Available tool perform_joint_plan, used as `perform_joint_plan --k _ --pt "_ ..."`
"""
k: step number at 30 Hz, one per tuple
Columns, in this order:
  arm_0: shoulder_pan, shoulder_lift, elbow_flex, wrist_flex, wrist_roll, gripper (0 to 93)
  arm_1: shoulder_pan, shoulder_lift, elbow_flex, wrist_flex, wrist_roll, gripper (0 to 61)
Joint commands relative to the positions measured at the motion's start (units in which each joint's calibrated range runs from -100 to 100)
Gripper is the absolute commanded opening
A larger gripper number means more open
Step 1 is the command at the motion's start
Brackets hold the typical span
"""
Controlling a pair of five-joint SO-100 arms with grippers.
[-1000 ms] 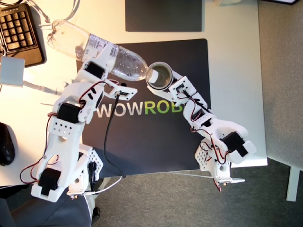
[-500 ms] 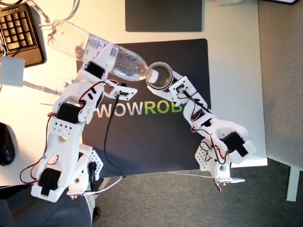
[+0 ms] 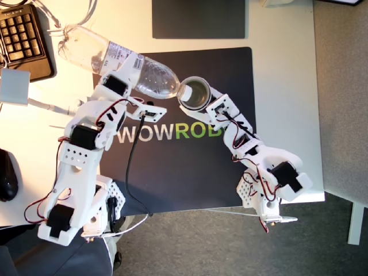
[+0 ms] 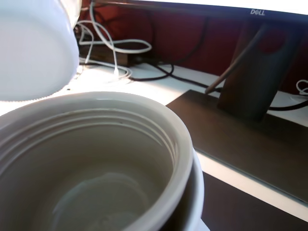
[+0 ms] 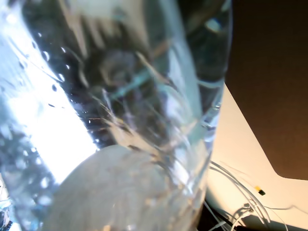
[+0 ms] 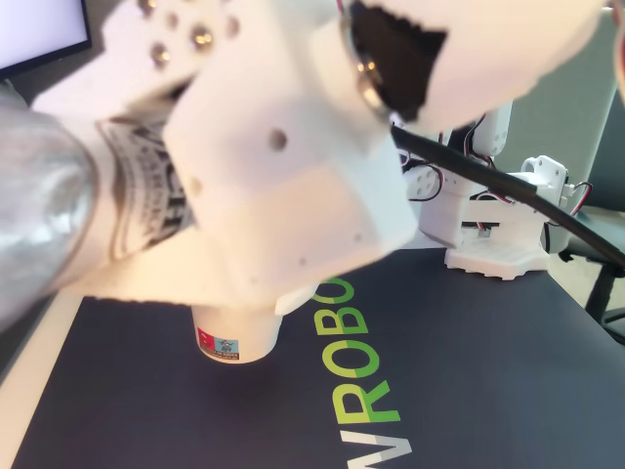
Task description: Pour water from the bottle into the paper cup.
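Over the paper cup (image 3: 195, 94) clamped in my second gripper (image 3: 208, 102), the bottle (image 3: 118, 62) clamped in my first gripper (image 3: 129, 75) slants neck-down, mouth at its rim.

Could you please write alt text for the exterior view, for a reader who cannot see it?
Seen from above, my first tool tips the bottle so its neck meets the rim of the paper cup, held by my second tool over a dark mat.

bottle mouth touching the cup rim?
Cannot tell. In the exterior view the bottle neck overlaps the paper cup rim from above; the second wrist view shows the neck over the rim, no clear contact or gap.
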Motion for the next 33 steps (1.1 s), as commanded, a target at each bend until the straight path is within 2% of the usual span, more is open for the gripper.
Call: perform_joint_plan --k 1,33 --pt "0.94 -6.81 -0.41 -0.45 0.20 0.0 -0.28 -5.85 0.42 -2.85 -0.24 0.1" --pt "1.34 -6.72 -0.77 0.28 0.39 0.0 -1.71 -4.39 1.24 -4.00 -0.88 0.1"
